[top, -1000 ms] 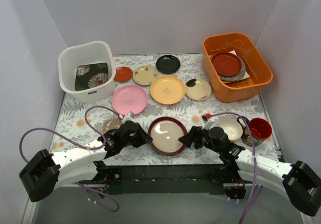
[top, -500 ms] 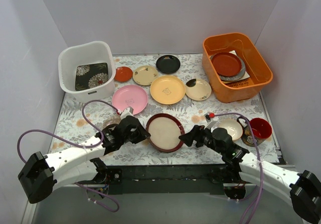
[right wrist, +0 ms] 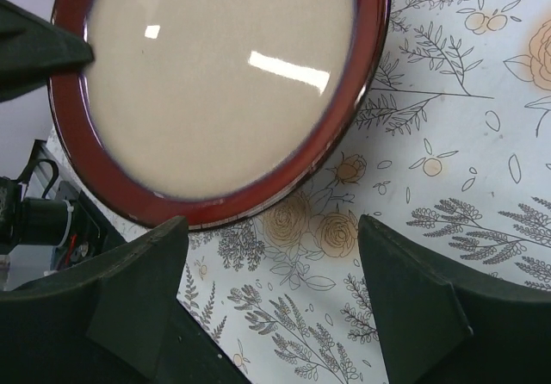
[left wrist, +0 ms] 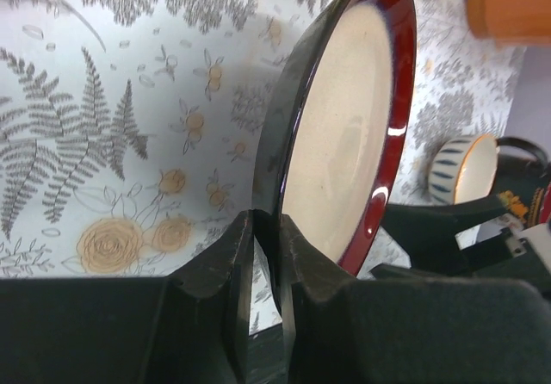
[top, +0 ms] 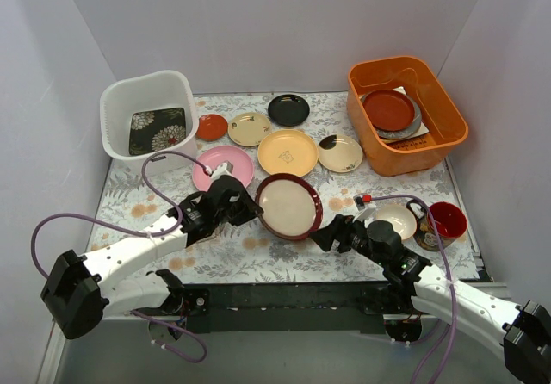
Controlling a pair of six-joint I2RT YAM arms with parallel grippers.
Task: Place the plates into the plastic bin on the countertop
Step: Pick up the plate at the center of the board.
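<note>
My left gripper (top: 250, 209) is shut on the rim of the red-rimmed cream plate (top: 288, 205) and holds it lifted and tilted over the countertop (top: 232, 259); in the left wrist view the plate (left wrist: 344, 134) stands on edge between my fingers (left wrist: 293, 255). My right gripper (top: 325, 232) is open and empty just right of the plate, which fills the top of the right wrist view (right wrist: 215, 83). The white plastic bin (top: 116, 100) stands at the back left with the dark square floral plate (top: 157, 129) in it. Pink (top: 217, 162), yellow (top: 287, 153), orange-red (top: 211, 127), beige (top: 249, 128) and black (top: 287, 109) plates lie on the countertop.
An orange tub (top: 448, 117) at the back right holds a brownish plate (top: 388, 110) on other dishes. A cream-and-black dish (top: 341, 152) lies beside it. A small striped bowl (top: 396, 221) and a red mug (top: 446, 220) stand at the right front. Purple cables loop near both arms.
My left gripper has lifted the red-rimmed plate off the countertop and carried it back, tilting it. My right gripper has stayed open and risen slightly just right of the plate.
</note>
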